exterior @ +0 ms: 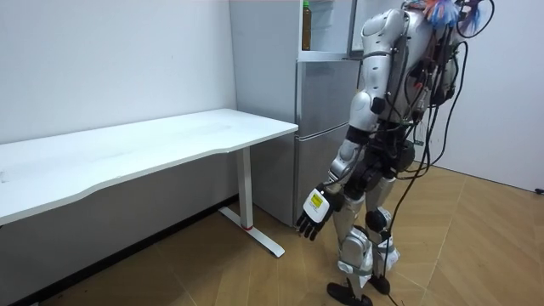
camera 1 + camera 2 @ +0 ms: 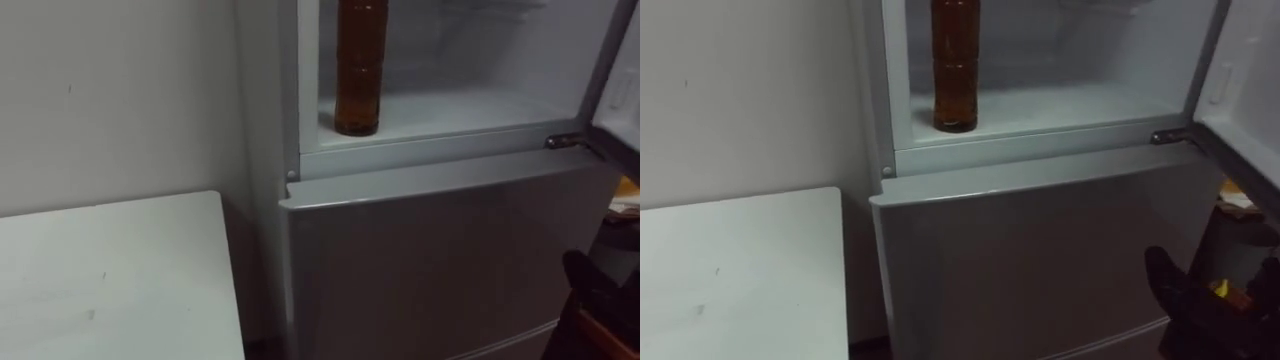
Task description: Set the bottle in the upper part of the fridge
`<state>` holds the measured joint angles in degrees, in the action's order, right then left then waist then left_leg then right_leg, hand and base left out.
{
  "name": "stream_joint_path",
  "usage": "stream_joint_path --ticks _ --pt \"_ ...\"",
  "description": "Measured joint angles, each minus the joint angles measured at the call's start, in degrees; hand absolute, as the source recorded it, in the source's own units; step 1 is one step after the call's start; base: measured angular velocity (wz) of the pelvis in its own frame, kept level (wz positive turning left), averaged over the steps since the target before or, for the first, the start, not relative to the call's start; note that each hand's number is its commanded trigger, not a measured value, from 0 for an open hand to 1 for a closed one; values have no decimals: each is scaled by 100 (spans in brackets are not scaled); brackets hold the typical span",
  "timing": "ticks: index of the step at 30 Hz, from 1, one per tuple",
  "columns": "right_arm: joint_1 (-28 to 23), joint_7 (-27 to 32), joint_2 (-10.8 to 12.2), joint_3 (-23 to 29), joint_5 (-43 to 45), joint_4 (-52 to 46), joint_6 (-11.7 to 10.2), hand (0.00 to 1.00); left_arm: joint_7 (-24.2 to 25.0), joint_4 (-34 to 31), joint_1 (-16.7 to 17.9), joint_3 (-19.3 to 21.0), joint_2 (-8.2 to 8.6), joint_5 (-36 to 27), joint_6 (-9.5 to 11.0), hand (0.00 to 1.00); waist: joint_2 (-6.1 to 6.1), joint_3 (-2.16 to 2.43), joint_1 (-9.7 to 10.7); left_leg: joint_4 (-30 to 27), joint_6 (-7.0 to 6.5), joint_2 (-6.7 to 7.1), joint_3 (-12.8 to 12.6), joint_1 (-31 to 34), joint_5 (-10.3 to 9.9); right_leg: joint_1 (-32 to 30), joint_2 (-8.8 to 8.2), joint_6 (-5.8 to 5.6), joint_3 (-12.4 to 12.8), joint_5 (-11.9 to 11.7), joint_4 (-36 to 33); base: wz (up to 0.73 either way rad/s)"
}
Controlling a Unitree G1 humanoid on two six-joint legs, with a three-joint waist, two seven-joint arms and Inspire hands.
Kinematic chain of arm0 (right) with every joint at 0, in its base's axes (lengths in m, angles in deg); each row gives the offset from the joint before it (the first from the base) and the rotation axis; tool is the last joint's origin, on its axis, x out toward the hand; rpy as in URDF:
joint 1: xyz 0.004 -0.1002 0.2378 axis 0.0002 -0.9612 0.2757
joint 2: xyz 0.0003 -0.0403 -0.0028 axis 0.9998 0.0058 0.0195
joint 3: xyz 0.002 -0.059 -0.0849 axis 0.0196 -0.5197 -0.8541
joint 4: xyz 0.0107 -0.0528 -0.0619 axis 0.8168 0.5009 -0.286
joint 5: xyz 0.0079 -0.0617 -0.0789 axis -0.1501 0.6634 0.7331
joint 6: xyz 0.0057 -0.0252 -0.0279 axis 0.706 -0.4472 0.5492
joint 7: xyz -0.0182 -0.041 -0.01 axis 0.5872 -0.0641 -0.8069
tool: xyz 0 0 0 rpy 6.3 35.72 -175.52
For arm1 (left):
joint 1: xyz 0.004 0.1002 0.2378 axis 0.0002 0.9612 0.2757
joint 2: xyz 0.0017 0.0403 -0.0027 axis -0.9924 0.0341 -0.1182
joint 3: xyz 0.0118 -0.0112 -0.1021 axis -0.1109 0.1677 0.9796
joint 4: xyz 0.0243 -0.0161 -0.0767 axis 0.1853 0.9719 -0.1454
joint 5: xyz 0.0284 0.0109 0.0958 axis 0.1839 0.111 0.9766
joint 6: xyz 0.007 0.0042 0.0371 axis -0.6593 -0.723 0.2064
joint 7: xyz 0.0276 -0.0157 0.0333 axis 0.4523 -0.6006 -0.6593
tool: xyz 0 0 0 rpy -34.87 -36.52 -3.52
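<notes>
A tall brown bottle (image 2: pixel 358 70) stands upright on the white shelf of the upper fridge compartment (image 2: pixel 460 110), near its left front corner; neither hand touches it. The room view shows the bottle (image 1: pixel 306 27) inside the open top of the grey fridge (image 1: pixel 323 127), with me standing right in front of it. My left hand (image 1: pixel 313 212) hangs low at my side with relaxed fingers and nothing in it. A dark part of my right hand (image 2: pixel 1200 300) shows at the lower right, below the compartment; its fingers are hidden.
The upper fridge door (image 2: pixel 622 80) stands open at the right edge. The lower fridge door (image 2: pixel 440 260) is closed. A white table (image 2: pixel 120 280) stands against the wall to the fridge's left, its corner close to the fridge side.
</notes>
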<state>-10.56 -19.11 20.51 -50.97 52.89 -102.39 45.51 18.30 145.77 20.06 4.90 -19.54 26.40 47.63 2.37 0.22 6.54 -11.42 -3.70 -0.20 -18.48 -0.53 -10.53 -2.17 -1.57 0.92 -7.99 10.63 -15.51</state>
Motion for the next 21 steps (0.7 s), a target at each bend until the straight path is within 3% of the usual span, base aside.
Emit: stream_joint_path --ticks 8,18,21 --pt "0 -147 -7 -393 193 0 0 0 32 11 2 -191 -3 4 -3 0 -50 -3 -252 -21 -8 -10 22 23 5 16 12 -46 -7 -51 75 0" --pt "2 -918 -51 -512 190 2 1 0 166 9 -37 -186 -29 9 -19 0 -1 -34 -533 4 -7 1 143 101 10 78 49 -10 -40 -70 199 8" --pt "4 -1111 -146 -505 189 1 1 0 176 9 -56 -202 -54 -1 -110 0 15 -45 -536 12 16 -10 161 106 -3 151 56 1 -139 -73 300 11"
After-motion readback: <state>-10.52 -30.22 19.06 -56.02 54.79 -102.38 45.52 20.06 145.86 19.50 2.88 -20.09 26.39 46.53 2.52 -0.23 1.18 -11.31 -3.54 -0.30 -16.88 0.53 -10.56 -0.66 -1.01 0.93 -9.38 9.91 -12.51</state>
